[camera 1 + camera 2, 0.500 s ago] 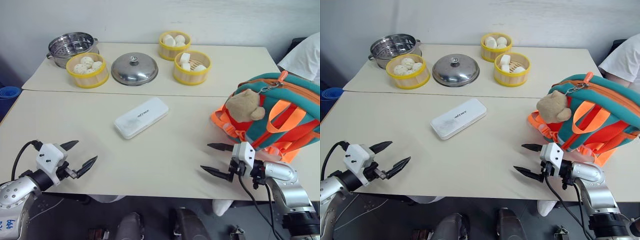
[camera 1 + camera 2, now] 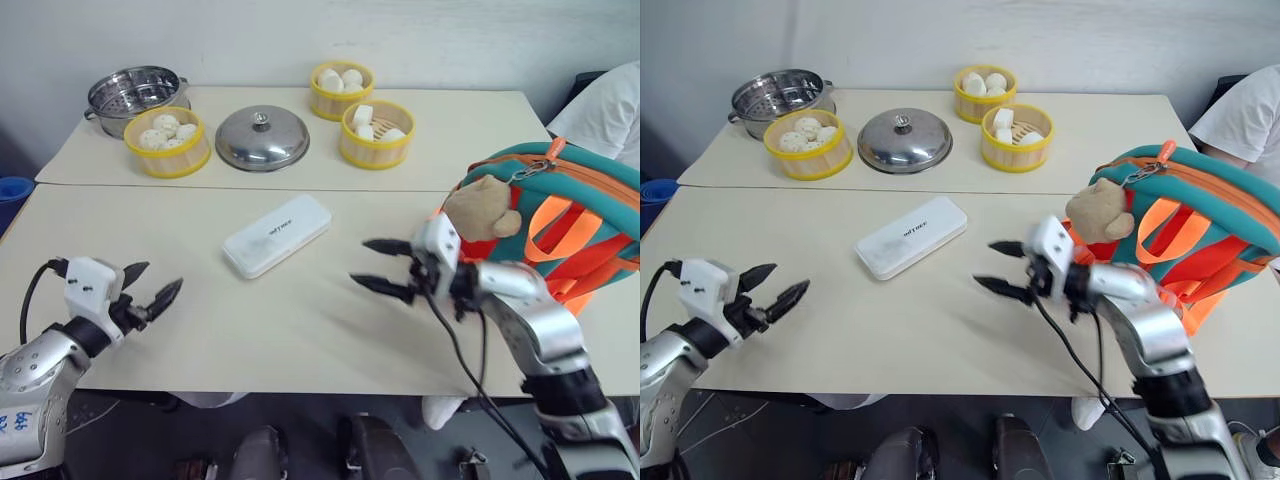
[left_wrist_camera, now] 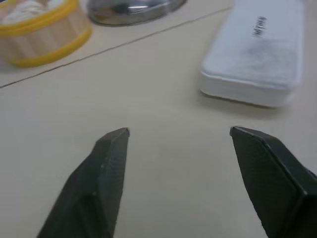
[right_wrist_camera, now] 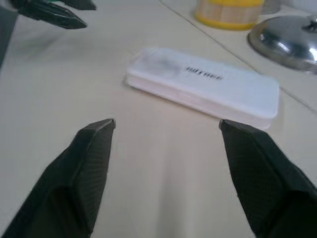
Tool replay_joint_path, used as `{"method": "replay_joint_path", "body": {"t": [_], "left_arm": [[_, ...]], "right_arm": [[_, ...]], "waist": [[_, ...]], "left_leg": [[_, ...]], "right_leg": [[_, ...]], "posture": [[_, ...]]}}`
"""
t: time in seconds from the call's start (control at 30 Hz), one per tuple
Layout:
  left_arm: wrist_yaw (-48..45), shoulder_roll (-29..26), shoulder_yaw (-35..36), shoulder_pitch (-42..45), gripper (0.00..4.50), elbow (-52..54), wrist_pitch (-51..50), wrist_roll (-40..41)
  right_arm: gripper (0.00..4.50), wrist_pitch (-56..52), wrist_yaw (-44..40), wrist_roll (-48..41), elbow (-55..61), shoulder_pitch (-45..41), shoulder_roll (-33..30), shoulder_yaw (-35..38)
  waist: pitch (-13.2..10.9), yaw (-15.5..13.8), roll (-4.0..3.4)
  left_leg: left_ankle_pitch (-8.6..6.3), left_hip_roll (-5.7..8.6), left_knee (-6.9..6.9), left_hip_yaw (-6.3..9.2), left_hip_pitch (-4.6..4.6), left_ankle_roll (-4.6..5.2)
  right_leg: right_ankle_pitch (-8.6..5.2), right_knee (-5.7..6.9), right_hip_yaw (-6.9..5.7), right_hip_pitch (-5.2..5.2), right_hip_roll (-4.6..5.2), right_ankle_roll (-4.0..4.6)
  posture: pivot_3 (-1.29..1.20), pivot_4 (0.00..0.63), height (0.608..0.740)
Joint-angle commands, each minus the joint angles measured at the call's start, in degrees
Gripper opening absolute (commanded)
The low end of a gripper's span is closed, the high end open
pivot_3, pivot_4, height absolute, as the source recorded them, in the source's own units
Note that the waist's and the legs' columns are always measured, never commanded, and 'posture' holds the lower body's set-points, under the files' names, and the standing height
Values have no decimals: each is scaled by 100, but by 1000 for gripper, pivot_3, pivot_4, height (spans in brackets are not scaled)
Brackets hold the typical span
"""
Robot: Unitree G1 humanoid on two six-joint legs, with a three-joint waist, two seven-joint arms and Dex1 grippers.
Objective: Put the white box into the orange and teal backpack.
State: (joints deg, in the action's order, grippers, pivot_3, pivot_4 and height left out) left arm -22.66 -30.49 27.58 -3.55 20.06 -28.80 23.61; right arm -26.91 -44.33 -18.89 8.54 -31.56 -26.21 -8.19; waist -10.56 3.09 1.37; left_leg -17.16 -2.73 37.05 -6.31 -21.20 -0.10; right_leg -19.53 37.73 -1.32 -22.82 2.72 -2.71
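- The right hand [image 2: 382, 267] hovers with its fingers spread wide, holding nothing, tips aimed at the white box [image 2: 278, 234], which lies flat on the table just ahead of it, apart from it.
- The left hand [image 2: 152, 288] is likewise wide and empty, the box well ahead of it.
- The orange and teal backpack [image 2: 560, 215] stands just behind the right hand, cut off at the frame edge.
- The table [image 2: 300, 330] is beige; beyond the box sit bamboo steamers of buns [image 2: 166, 140], a steel lid [image 2: 261, 139] and a pot [image 2: 132, 94], against a pale wall.
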Motion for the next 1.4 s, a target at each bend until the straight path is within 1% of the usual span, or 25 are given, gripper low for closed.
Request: {"method": "replay_joint_path", "body": {"t": [0.03,0.07,0.13,0.2,0.23,0.27,0.4,0.5,0.63,0.77,0.87,0.97,1.07,1.17,1.23,1.3,1.4], "left_arm": [[961,448,-100,278,2241,335,-498,-80],[1210,623,-174,382,1860,378,-565,-164],[1535,891,-246,539,1282,480,-744,-181],[1709,975,-358,627,653,557,-887,-263],[1810,1018,-396,670,387,584,-961,-293],[1923,1061,-404,719,59,606,-1064,-299],[2185,1124,-528,944,24,677,-1506,-320],[2282,1173,-647,1107,24,724,-1784,-295],[2300,1186,-740,1282,24,751,-2092,-236],[2251,1187,-945,1357,24,666,-2100,-331],[2171,1149,-1096,1477,24,459,-2005,-410],[2006,1116,-1092,1506,24,329,-2025,-356],[1779,1006,-1071,1406,24,343,-2009,-322],[1622,842,-1007,1210,24,417,-2008,-375],[1561,768,-898,1066,24,494,-1860,-401],[1634,831,-624,990,24,600,-1790,-317],[1853,973,-351,889,24,739,-1796,-325]], "right_arm": [[2031,91,1146,854,-954,-695,616,-283],[1621,228,1454,1073,-1439,-972,861,-316],[978,408,1795,1318,-2203,-1399,1185,-299],[267,649,2017,1454,-2909,-1805,1428,-236],[8,744,2135,1502,-3255,-2019,1545,-196],[0,856,2199,1535,-3588,-2220,1643,-169],[0,1289,2503,1839,-5116,-3009,1918,-172],[0,1336,2824,2061,-6312,-3572,2086,-167],[0,1933,2449,2167,-7272,-3948,2243,-183],[0,2665,1906,2083,-7725,-4059,2380,-32],[0,2889,1283,2067,-7836,-3989,2424,9],[0,2908,710,2059,-7780,-3891,2381,55],[0,2747,22,1888,-7471,-3674,2277,146],[0,2600,-599,1798,-6819,-3220,2142,76],[0,2560,-647,1716,-6243,-2930,2091,101],[0,2322,-370,1484,-5802,-2806,2138,358],[0,2448,782,1635,-6036,-3021,2221,598]], "waist": [[3,2,6],[3,4,7],[5,-7,13],[6,-4,14],[6,2,14],[6,6,14],[7,26,14],[7,42,15],[7,48,15],[7,62,15],[7,62,15],[7,63,14],[7,46,14],[7,35,15],[7,36,15],[7,43,15],[6,46,14]], "left_leg": [[1,1,3,0,-1,-1],[2,1,5,-1,-1,-4],[15,3,8,-6,-12,-23],[16,3,8,-10,-16,-26],[16,3,8,-16,-19,-26],[17,4,9,-23,-29,-25],[17,2,13,-40,-44,-24],[20,0,13,-47,-43,-28],[28,-3,11,-49,-43,-35],[28,-3,9,-51,-43,-37],[28,-4,8,-51,-43,-38],[28,-4,8,-51,-42,-39],[29,-4,9,-50,-41,-40],[28,-4,7,-48,-41,-41],[27,-4,6,-48,-40,-42],[27,-5,6,-47,-40,-42],[29,-6,6,-47,-41,-43]], "right_leg": [[0,2,-2,0,0,0],[0,2,-3,-1,-1,-1],[1,5,-2,-11,-3,-3],[2,10,0,-19,-4,-3],[2,10,4,-24,-4,-3],[3,13,10,-38,-4,-5],[4,20,24,-61,-7,-8],[4,24,31,-67,-12,-8],[4,26,33,-69,-17,-7],[4,25,36,-70,-18,-8],[4,24,35,-70,-19,-8],[4,25,36,-69,-19,-8],[4,26,35,-69,-19,-7],[4,25,35,-67,-18,-8],[4,26,36,-68,-17,-8],[4,25,35,-68,-18,-7],[4,27,35,-70,-17,-7]], "posture": [[0,150,740],[0,150,740],[0,150,740],[0,150,740],[0,150,740],[0,150,740],[0,150,740],[0,150,740],[0,150,740],[0,150,740],[0,150,740],[0,150,740],[0,150,740],[0,150,740],[0,150,740],[0,150,740],[0,150,740]]}}
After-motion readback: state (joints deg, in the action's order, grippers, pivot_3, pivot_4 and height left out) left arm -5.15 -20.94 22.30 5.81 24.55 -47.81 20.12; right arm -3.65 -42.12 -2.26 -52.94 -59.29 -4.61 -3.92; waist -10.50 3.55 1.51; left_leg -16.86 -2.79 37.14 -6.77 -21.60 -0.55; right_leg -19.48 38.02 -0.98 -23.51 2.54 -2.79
